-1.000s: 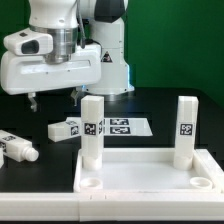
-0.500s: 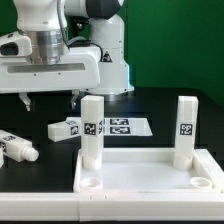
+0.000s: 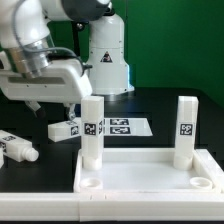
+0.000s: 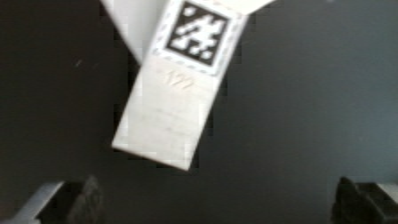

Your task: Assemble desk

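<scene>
The claw (image 4: pixel 214 200) is spread wide and holds nothing. In the wrist view its two dark fingertips (image 4: pixel 61 200) sit far apart, and a loose leg (image 4: pixel 175 95) lies flat on the black table (image 4: pixel 302 100) ahead of the gap between them. In the exterior view this appears to be the leg (image 3: pixel 65 128) lying just beside the marker board (image 3: pixel 128 127), below the claw, toward the exterior view's left. It looks like a hard, light plastic post — stiff and unlikely to bend or crush, but I judge it smooth enough to slip or twist in a loose pinch. The best hold seems to be across its narrow width at the plain part near one end, clear of the tagged middle and of whichever end must enter a socket. There is one panel (image 3: pixel 150 172), at the front of the exterior view. There are four legs in all — two stand upright in the panel's back corners, one (image 3: pixel 92 130) on the exterior view's left and one (image 3: pixel 186 128) on its right. The other two lie loose on the table, the second (image 3: pixel 16 148) near the left edge. Two front sockets (image 3: pixel 90 184) are empty.
</scene>
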